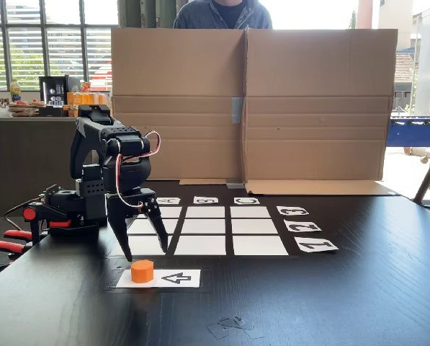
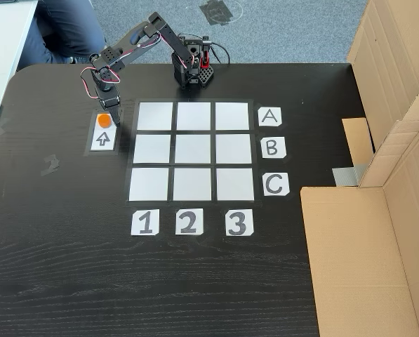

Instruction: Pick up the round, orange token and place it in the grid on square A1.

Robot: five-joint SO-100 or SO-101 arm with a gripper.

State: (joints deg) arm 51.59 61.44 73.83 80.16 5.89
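Observation:
The orange token (image 1: 142,271) (image 2: 104,121) stands on the end of a white card with a black arrow (image 1: 173,277) (image 2: 103,138), beside the grid. My gripper (image 1: 147,254) (image 2: 110,116) is open, fingers pointing down, just behind and slightly above the token, with nothing between them. The grid (image 1: 206,228) (image 2: 192,150) is a 3x3 set of white cells with A B C and 1 2 3 labels. Square A1 (image 1: 146,246) (image 2: 155,116) is the corner cell closest to the gripper; in the low fixed view the fingers partly cover it.
A tall cardboard wall (image 1: 251,101) (image 2: 398,105) closes off the far side of the black table (image 1: 330,303) (image 2: 62,232). The arm's base (image 1: 63,209) (image 2: 191,67) is clamped at the table edge. A person (image 1: 222,13) (image 2: 62,28) is beside the table.

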